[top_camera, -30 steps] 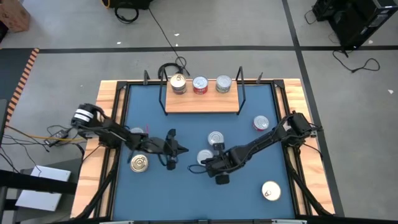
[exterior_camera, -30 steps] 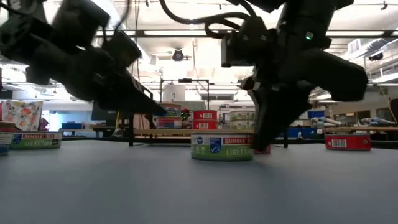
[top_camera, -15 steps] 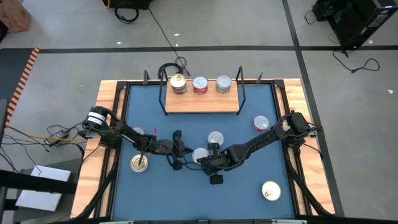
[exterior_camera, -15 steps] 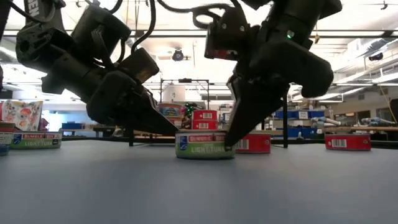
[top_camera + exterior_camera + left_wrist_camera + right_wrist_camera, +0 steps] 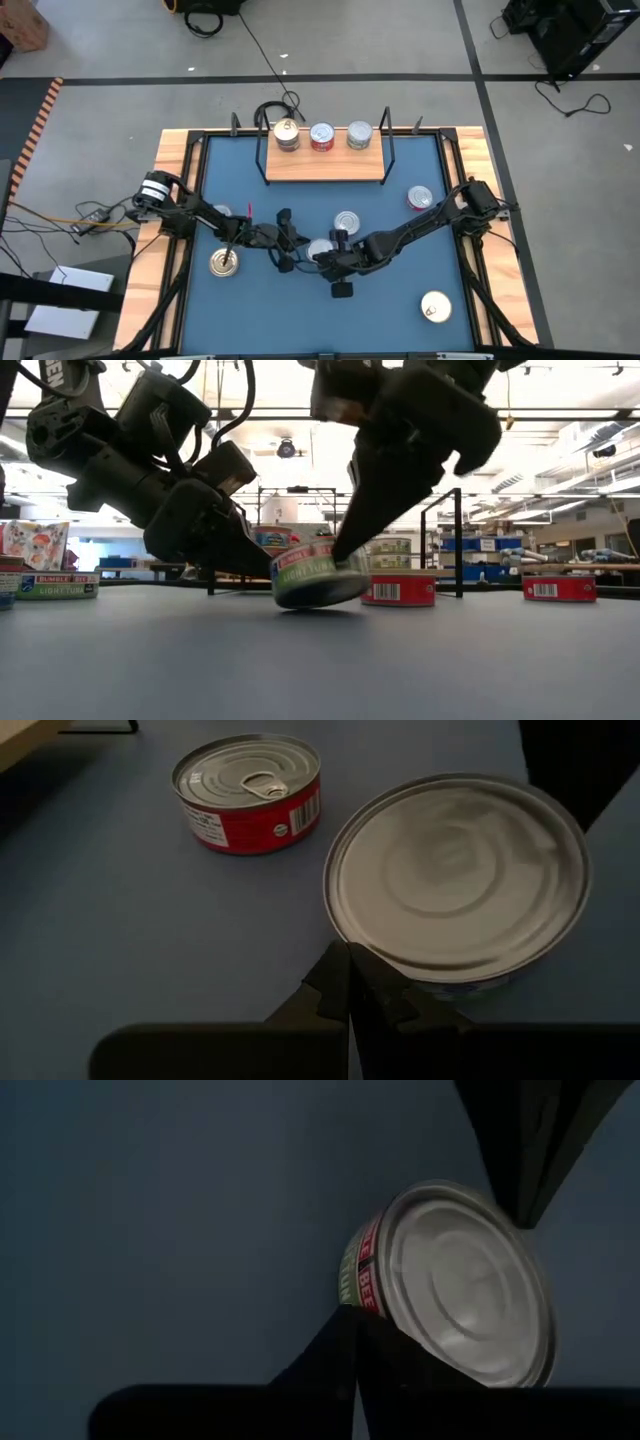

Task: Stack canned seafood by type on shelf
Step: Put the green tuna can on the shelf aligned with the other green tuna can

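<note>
Left gripper (image 5: 291,243), fingers together, tip pressed against the far-left side of the silver-lidded tin (image 5: 318,572) mid-table. Tin tilted, one edge off the blue table (image 5: 300,310). Right gripper (image 5: 327,254), fingers together, pushes its right side. Nothing clamped. Shelf (image 5: 325,163) far centre holds three stacks of tins. Risk: a tin pinched only between two closed tips may squirt out or flip, since neither claw encloses it.

Green-labelled silver tin (image 5: 318,575), blue table (image 5: 300,310)
</note>
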